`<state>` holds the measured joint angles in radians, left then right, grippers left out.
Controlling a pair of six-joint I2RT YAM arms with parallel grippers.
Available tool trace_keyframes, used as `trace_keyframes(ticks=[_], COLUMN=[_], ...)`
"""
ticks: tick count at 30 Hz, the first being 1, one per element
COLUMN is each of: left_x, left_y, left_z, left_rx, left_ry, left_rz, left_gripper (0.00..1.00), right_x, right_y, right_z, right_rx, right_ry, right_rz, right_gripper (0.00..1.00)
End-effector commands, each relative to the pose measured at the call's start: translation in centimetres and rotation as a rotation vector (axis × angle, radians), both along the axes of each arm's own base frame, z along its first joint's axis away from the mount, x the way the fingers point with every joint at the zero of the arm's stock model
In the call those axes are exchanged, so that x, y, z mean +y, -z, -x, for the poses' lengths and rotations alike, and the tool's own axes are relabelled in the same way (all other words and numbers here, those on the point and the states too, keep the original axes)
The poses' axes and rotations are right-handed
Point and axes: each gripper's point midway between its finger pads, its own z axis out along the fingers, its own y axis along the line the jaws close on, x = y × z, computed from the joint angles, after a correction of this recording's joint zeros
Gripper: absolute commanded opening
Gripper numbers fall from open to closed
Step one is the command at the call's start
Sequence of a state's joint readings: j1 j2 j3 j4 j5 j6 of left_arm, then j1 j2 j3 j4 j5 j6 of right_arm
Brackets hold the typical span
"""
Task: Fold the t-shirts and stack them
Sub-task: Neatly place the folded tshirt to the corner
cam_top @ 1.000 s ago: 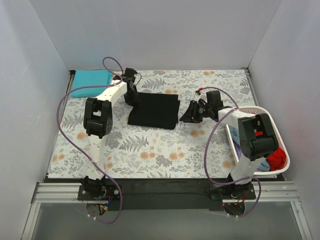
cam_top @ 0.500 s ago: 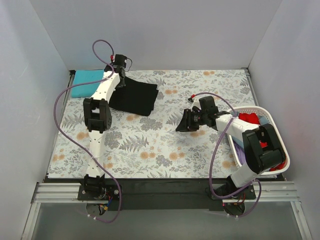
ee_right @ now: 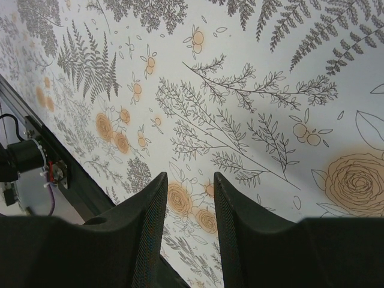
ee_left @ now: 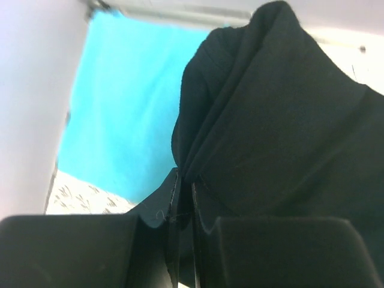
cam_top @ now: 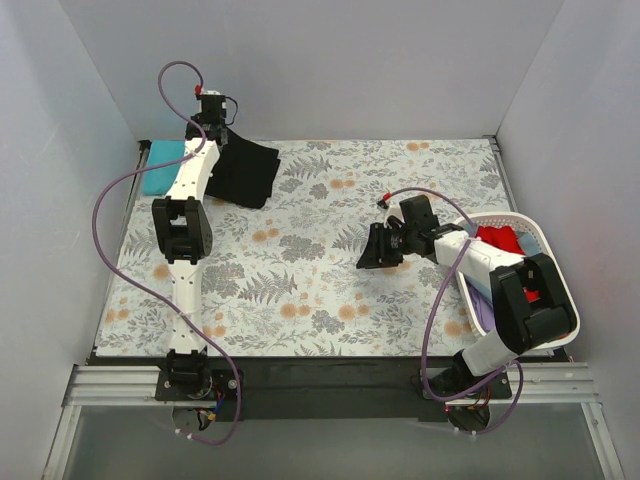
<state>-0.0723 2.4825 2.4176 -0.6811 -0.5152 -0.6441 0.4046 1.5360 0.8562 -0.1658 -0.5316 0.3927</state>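
Note:
A folded black t-shirt [cam_top: 243, 172] hangs at the back left of the table, its edge pinched in my left gripper [cam_top: 213, 128], which is shut on it. In the left wrist view the black t-shirt [ee_left: 276, 132] drapes from the gripper [ee_left: 185, 183] over the folded teal t-shirt [ee_left: 129, 102]. That teal t-shirt [cam_top: 163, 166] lies in the back left corner, partly behind the arm. My right gripper [cam_top: 378, 247] hovers open and empty over the floral cloth, right of centre; its fingers [ee_right: 147, 216] show only the table pattern between them. Red t-shirt [cam_top: 497, 240] cloth lies in the basket.
A white laundry basket [cam_top: 548, 262] stands at the right edge behind the right arm. White walls close in the back and both sides. The floral table covering [cam_top: 300, 270] spreads across the middle. A dark rail with a motor [ee_right: 27, 165] runs along the near edge.
My left gripper has carried the black t-shirt from the table's middle to the back left, over the teal one. The right arm moved slightly toward the near edge, still open.

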Motion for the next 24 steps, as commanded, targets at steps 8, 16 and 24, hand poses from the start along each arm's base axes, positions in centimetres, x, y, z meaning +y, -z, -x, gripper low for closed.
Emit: trace_keyframes(ticks=[8, 16, 24], left_x=[3.4, 4.7, 4.8], left_y=[-7.2, -7.9, -9.0], left_z=[-3.1, -3.1, -2.6], left_rx=[-0.243, -0.254, -0.251], left_ry=[-0.027, -0.028, -0.002], left_rz=[-0.087, -0.090, -0.099], left_gripper=[0.00, 0.00, 0.00], right_x=[0.4, 1.4, 2.3], right_y=[1.7, 2.3, 2.6], right_z=[0.4, 0.2, 0.3], right_rx=[0.041, 0.061, 0.070], right_ry=[-0.023, -0.038, -0.055], right_rz=[0.036, 0.049, 0.054], right_gripper=[0.42, 0.42, 0.41])
